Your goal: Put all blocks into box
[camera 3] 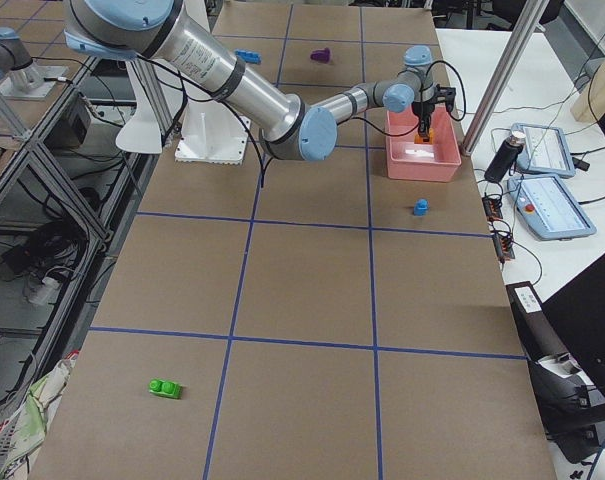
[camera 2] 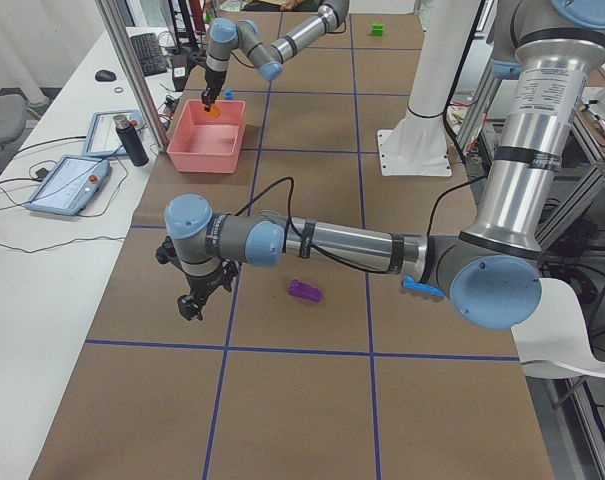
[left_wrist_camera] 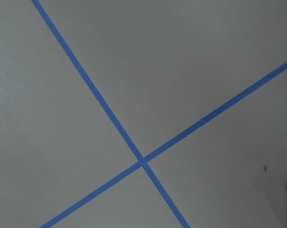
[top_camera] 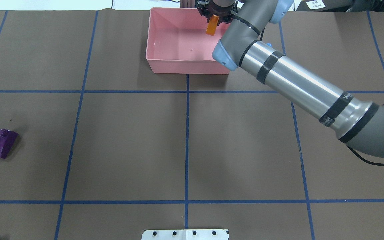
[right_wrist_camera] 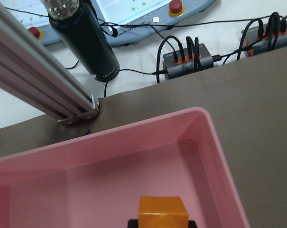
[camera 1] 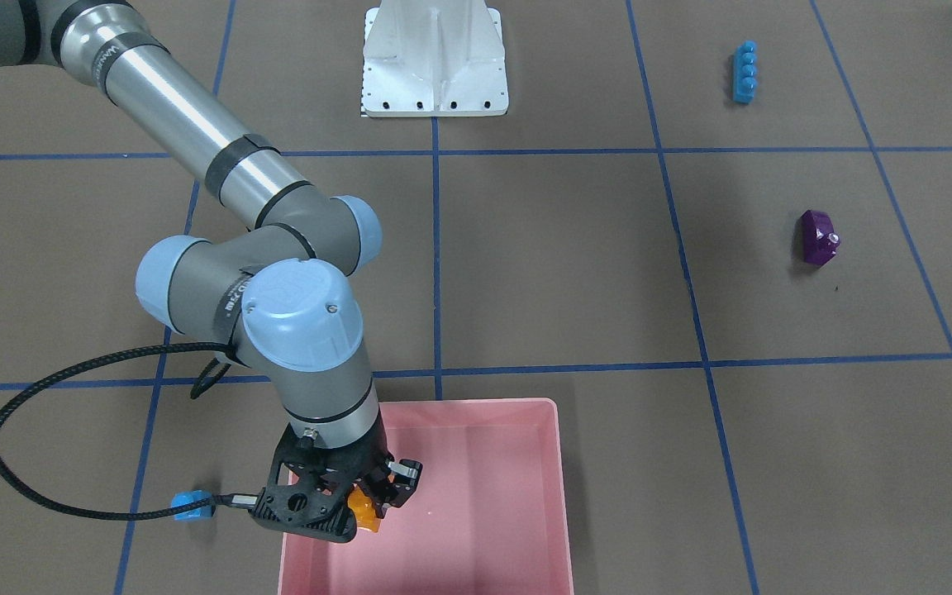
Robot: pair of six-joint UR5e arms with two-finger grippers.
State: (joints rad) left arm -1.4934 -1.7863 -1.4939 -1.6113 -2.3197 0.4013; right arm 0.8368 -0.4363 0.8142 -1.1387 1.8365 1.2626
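Over the inside of the pink box (top_camera: 185, 66), the orange block (top_camera: 211, 27) hangs near one wall. The right tool (top_camera: 214, 18) opens its two fingers and lets the block go from above. The small blue block (camera 1: 192, 505) sits on the brown surface (top_camera: 128, 140) just outside the box. The purple block (camera 1: 818, 237) and the long blue block (camera 1: 744, 72) lie well apart from the box. The green block (camera 3: 165, 388) lies far off the other way. The left tool (camera 2: 196, 299) hangs over the surface near the purple block; it is wide open.
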